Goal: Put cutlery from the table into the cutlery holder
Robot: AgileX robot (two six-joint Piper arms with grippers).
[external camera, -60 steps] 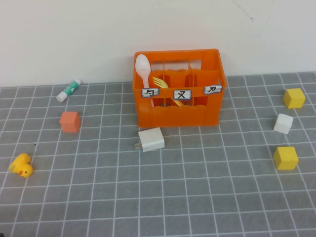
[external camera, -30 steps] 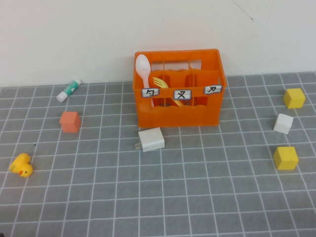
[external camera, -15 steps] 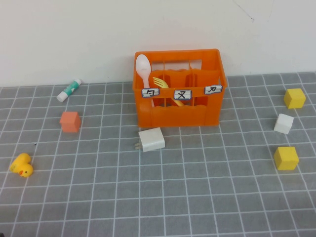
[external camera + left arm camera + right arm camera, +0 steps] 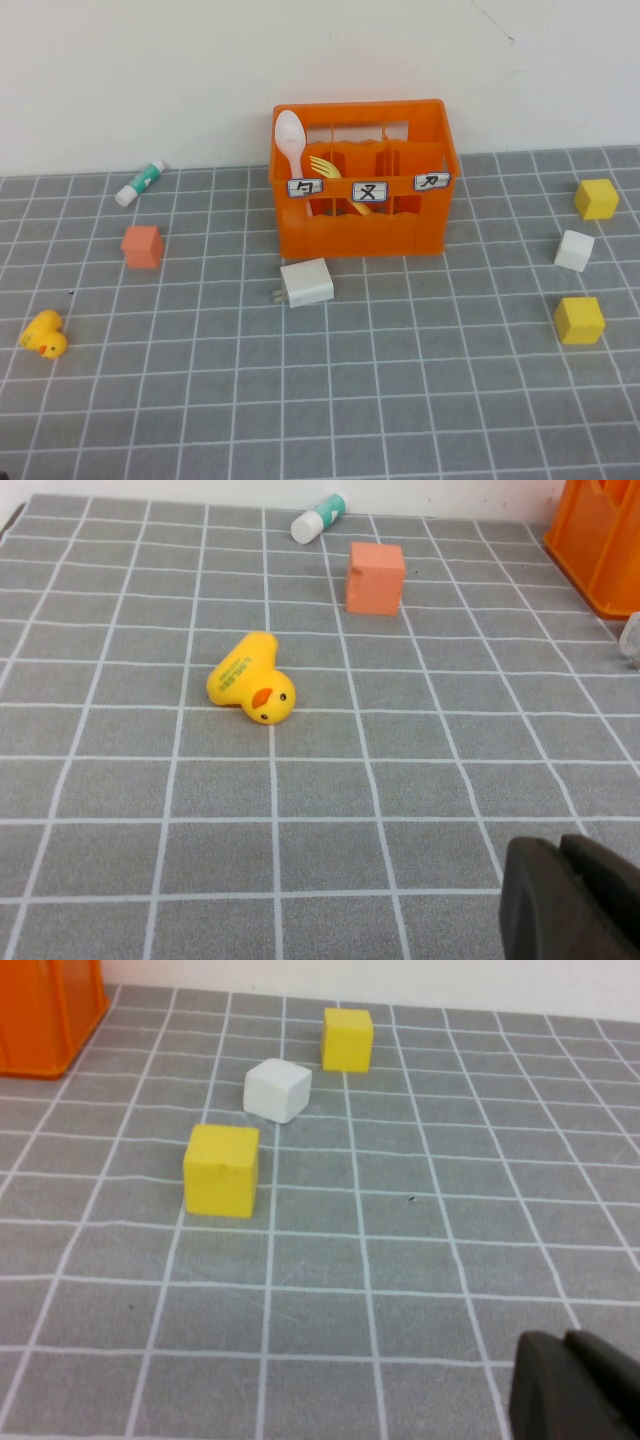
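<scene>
The orange cutlery holder (image 4: 362, 180) stands at the back middle of the grey tiled table (image 4: 330, 400). The pale spoon (image 4: 290, 140) stands upright in its left compartment. The yellow fork (image 4: 330, 170) leans in the middle compartment. No cutlery lies on the table. Neither arm shows in the high view. My left gripper (image 4: 565, 895) is shut and empty, low over the table's near left. My right gripper (image 4: 570, 1385) is shut and empty, low over the near right. A corner of the holder shows in the left wrist view (image 4: 600, 540) and in the right wrist view (image 4: 45, 1010).
A white charger plug (image 4: 305, 283) lies just in front of the holder. On the left are a yellow duck (image 4: 44, 335), an orange-pink cube (image 4: 142, 246) and a white-green tube (image 4: 139, 182). On the right are two yellow cubes (image 4: 579, 320) (image 4: 596, 198) and a white cube (image 4: 574, 250).
</scene>
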